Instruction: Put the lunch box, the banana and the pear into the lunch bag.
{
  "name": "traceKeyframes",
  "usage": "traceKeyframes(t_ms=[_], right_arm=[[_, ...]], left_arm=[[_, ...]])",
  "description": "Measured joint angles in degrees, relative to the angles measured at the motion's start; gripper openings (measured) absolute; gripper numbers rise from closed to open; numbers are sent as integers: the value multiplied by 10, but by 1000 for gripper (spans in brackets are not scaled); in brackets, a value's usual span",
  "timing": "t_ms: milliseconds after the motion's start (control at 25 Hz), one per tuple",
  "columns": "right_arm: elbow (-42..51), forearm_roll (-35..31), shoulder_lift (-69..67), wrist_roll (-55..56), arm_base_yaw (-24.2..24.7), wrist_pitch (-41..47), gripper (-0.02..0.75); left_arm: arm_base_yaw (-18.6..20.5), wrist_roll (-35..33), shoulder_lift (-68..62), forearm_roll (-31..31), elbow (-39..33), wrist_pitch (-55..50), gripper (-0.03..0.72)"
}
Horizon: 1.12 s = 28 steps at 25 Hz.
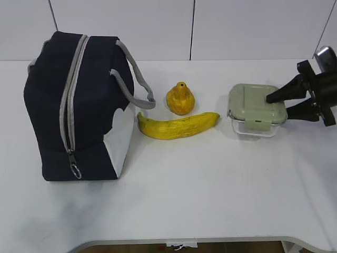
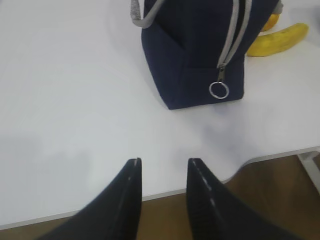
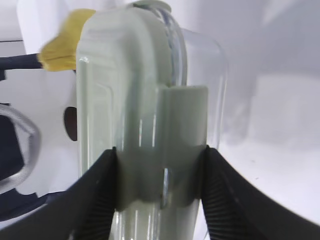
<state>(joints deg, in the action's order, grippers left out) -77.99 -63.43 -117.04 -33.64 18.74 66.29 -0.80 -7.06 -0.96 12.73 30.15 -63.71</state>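
The lunch bag (image 1: 68, 105) stands at the left, its grey zipper looks shut, and the ring pull (image 1: 76, 171) hangs at its lower front. The pear (image 1: 180, 98) and the banana (image 1: 176, 126) lie to its right. The lunch box (image 1: 253, 105) with the sage-green lid is held above the table further right. My right gripper (image 1: 278, 105) grips its right side, the fingers pressed on both sides of the lid's latch (image 3: 160, 155). My left gripper (image 2: 164, 162) is open and empty over the table's front edge, short of the bag (image 2: 190, 50). It does not show in the exterior view.
The white table (image 1: 210, 184) has a curved cut-out along its front edge (image 1: 179, 241). A white panelled wall (image 1: 237, 26) stands behind. The bag's grey handles (image 1: 137, 79) stick out toward the pear.
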Motion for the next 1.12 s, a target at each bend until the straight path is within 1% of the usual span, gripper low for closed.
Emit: traceKeyframes(t_ms=[160, 280, 440, 640, 760, 920, 960, 1120], right_arm=[[0, -6, 45, 9, 0, 3, 372], [0, -14, 70, 14, -1, 4, 372], [-9, -21, 90, 26, -23, 7, 372], [-52, -20, 98, 47, -81, 11, 372], [-90, -20, 98, 61, -118, 13, 372], [-143, -20, 98, 70, -164, 19, 372], [-153, -20, 98, 74, -175, 21, 372], [-181, -20, 98, 79, -211, 27, 372]], left_arm=[[0, 3, -38, 38, 20, -2, 240], [0, 4, -96, 52, 44, -2, 240], [0, 10, -188, 78, 91, -2, 240], [0, 12, -321, 124, 172, -1, 255], [0, 14, -399, 141, 226, 0, 305], [0, 12, -506, 146, 292, -22, 349], [0, 9, -533, 147, 306, -28, 372], [0, -26, -634, 150, 344, -40, 364]])
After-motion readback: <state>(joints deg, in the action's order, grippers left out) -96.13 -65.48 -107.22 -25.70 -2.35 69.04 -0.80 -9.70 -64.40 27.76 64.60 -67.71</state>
